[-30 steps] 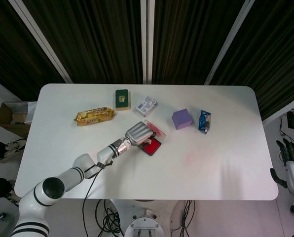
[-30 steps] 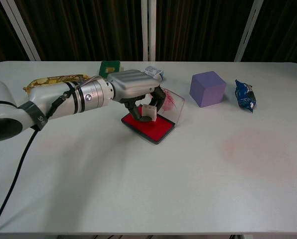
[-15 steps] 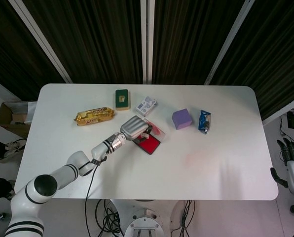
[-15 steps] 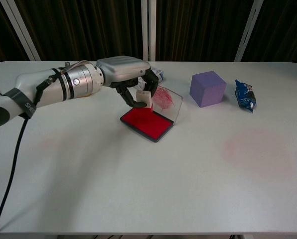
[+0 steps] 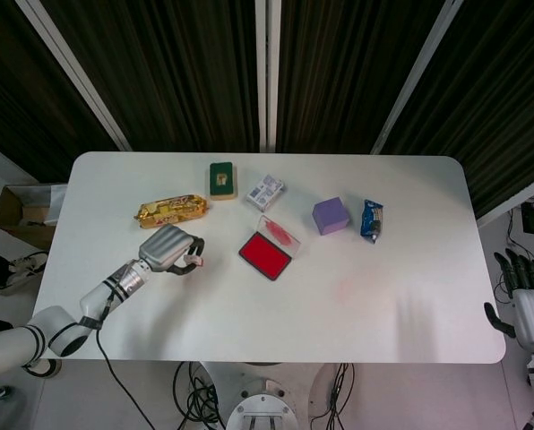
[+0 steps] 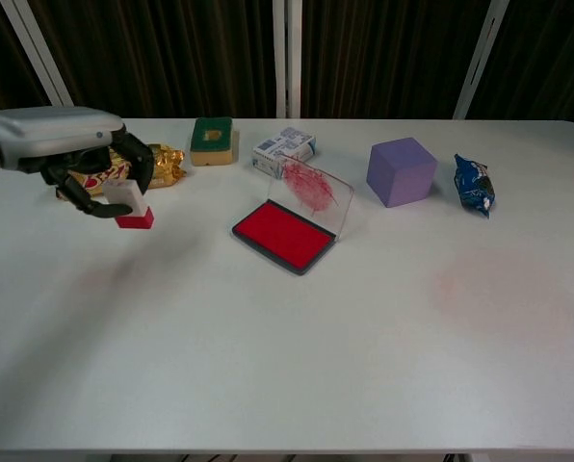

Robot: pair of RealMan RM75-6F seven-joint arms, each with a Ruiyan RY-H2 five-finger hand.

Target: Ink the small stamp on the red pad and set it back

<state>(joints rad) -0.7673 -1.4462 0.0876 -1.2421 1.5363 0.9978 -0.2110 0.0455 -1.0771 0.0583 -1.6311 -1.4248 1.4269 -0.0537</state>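
Note:
My left hand holds the small stamp, a white block with a red inked base, above the left part of the table. The red ink pad lies open near the table's middle, its clear lid tilted up and smeared with red. The stamp is well to the left of the pad. My right hand hangs off the table's right edge, holding nothing, fingers apart.
Along the far side lie a gold snack pack, a green sponge, a small white box, a purple cube and a blue packet. A cardboard box sits off the table's left end.
My left hand lifted the stamp off the red pad and carried it to the left, just in front of the gold snack pack. The pad now lies uncovered.

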